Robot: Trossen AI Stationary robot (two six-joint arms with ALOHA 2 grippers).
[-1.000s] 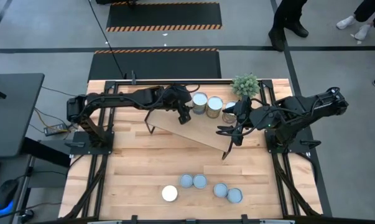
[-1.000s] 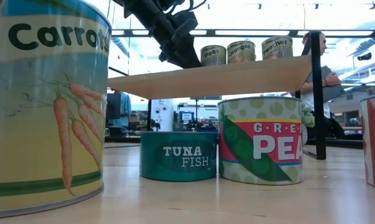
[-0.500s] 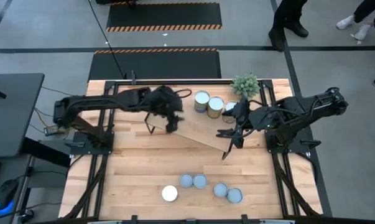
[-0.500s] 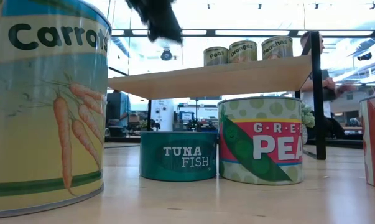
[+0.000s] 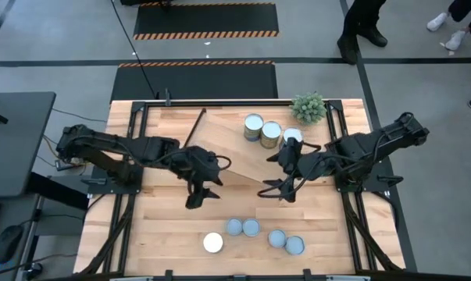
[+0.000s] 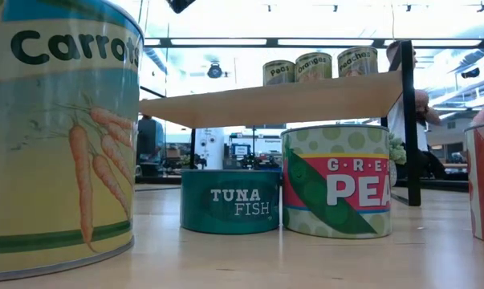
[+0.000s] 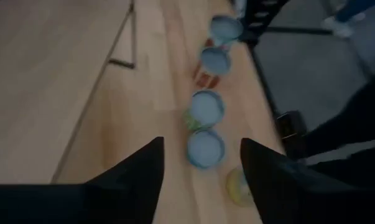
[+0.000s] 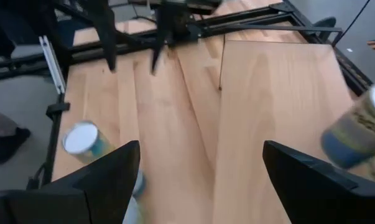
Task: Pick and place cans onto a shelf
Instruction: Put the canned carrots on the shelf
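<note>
The light-wood shelf [image 5: 231, 152] stands askew at mid-table on thin black legs. Three cans [image 5: 270, 133] stand on its far right part; they also show in the low view [image 6: 312, 66]. Several more cans stand on the table near its front edge: one white-topped [image 5: 212, 243], the others blue-grey-topped [image 5: 251, 227]. They form a row in the left wrist view [image 7: 205, 148]. My left gripper [image 5: 201, 197] is open and empty over the table, just in front of the shelf's near edge. My right gripper [image 5: 276, 191] is open and empty near the shelf's near right corner.
A small green potted plant [image 5: 308, 107] stands at the far right behind the shelf. The low view is filled by the near cans: carrots [image 6: 57, 136], tuna fish [image 6: 229, 201] and green peas [image 6: 336, 181]. People stand beyond the table's far side.
My left gripper has left the cans on the shelf and gone toward the table's near edge and left, off the shelf. My right gripper has drawn back from the rightmost shelf can toward the near edge. The three shelf cans have stayed in place.
</note>
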